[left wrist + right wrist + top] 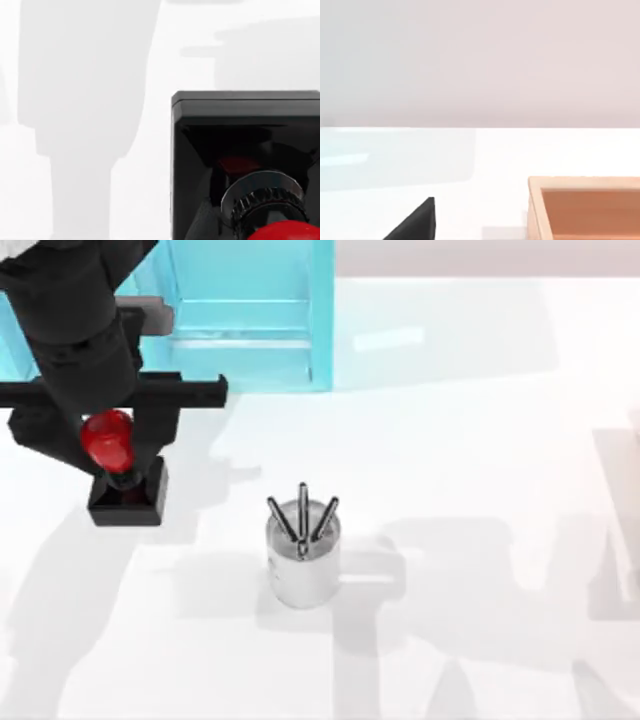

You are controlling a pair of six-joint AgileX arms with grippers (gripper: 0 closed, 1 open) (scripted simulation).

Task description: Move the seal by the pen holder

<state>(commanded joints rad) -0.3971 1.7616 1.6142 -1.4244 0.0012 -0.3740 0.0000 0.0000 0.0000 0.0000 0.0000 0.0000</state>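
Right now the left gripper (112, 445) looks clamped on the red knob of the seal (127, 492) at the table's nine o'clock, well apart from the pen holder (303, 558), so the carry toward four o'clock seems next, setting it just beside the cup.

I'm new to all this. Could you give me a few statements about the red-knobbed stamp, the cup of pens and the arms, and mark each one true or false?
1. The seal sits left of the pen holder. True.
2. The seal touches the pen holder. False: bare table lies between them.
3. The left end effector is at the seal's red knob. True.
4. The pen holder has tipped over. False: it stands upright.
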